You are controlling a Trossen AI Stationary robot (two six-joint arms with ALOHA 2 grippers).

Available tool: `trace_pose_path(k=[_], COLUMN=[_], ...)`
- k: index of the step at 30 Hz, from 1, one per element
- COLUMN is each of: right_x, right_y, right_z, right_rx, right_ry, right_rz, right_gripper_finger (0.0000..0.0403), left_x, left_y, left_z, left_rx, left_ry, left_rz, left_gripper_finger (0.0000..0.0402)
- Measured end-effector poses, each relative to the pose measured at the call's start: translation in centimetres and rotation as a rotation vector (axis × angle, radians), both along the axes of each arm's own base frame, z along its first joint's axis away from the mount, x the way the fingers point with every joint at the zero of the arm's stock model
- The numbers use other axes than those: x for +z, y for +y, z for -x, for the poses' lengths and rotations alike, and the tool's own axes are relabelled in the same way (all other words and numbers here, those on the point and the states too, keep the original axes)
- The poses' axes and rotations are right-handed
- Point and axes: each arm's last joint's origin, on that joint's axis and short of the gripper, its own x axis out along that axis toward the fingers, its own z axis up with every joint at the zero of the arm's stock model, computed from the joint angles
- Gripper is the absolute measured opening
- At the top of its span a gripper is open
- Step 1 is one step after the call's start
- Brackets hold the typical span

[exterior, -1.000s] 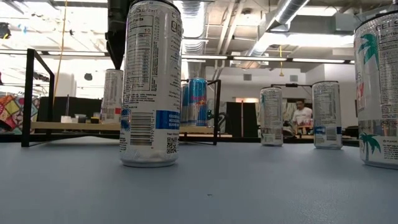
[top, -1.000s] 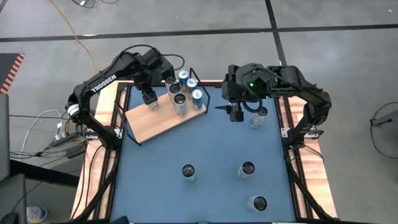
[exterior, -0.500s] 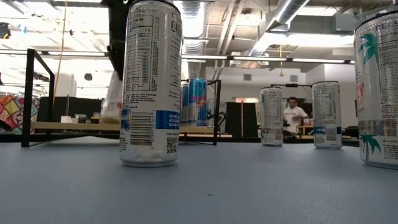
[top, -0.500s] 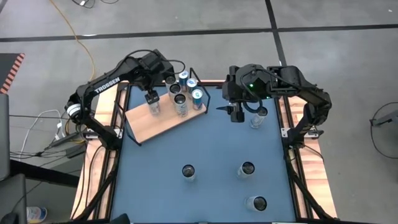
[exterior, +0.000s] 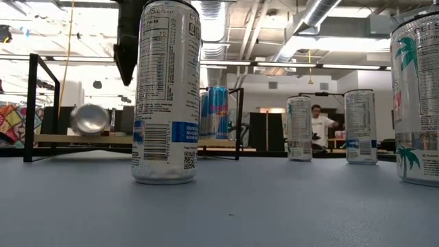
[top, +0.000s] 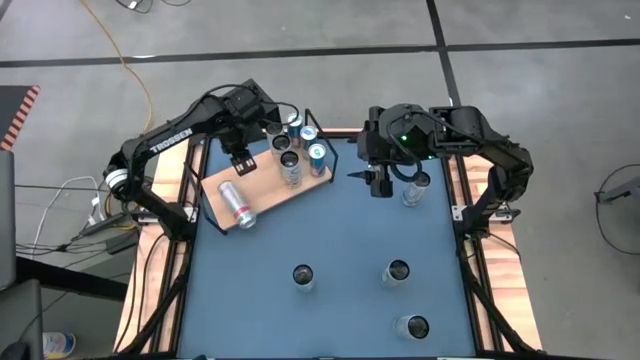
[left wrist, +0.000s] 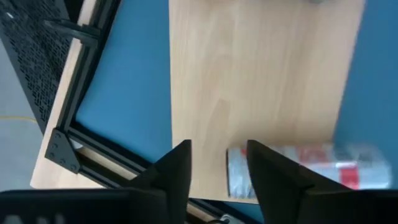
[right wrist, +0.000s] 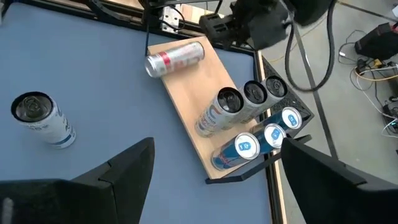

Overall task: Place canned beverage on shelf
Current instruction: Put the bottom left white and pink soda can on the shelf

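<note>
The shelf (top: 270, 195) is a pale-wood board with a black wire frame (top: 322, 140) at its far right end. Several cans stand upright at that end (top: 290, 170). One silver-and-red can (top: 237, 203) lies on its side on the board near its left end. It also shows in the left wrist view (left wrist: 311, 169), the right wrist view (right wrist: 175, 57) and, end-on, the low view (exterior: 90, 118). My left gripper (top: 242, 163) hovers open and empty above the board (left wrist: 261, 74), apart from the fallen can. My right gripper (top: 378, 185) is open and empty over the far right of the table.
Three cans stand on the blue tabletop toward its near side (top: 303, 277), (top: 397, 272), (top: 412, 327). Another (top: 412, 192) stands beside my right gripper. One near can fills the front of the low view (exterior: 167, 89). A person shows in the room behind (exterior: 317, 123).
The can that stood on the board under my left gripper has tipped over, and it now lies on its side nearer the board's left end. My left gripper has come down slightly.
</note>
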Motion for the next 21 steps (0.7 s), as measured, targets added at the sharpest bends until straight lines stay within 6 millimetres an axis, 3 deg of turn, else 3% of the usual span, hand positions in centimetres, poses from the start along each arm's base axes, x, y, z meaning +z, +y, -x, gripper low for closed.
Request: trace_pose_path(k=[5, 12, 17, 21], right_x=[-0.2, -0.3, -0.2, -0.4], right_y=[1.0, 2.8, 4.1, 4.8], right_z=[0.1, 0.3, 0.3, -0.2], right_rx=[0.066, 0.112, 0.143, 0.139], right_ry=[0.022, 0.038, 0.024, -0.01], right_rz=[-0.036, -0.052, -0.064, -0.099], right_gripper_finger=[0.0333, 0.0333, 0.0333, 0.0333], left_x=[2.8, 6.6, 8.3, 8.7], left_y=[-3.5, -9.9, -13.8, -16.7], left_z=[1.3, 3.4, 3.8, 3.5], left_rx=[0.037, 0.073, 0.034, -0.039], left_ry=[-0.125, -0.408, -0.603, -0.656], left_rz=[-0.023, -0.02, 0.022, -0.002], left_gripper_finger=[0.0093, 0.0045, 0.0026, 0.002])
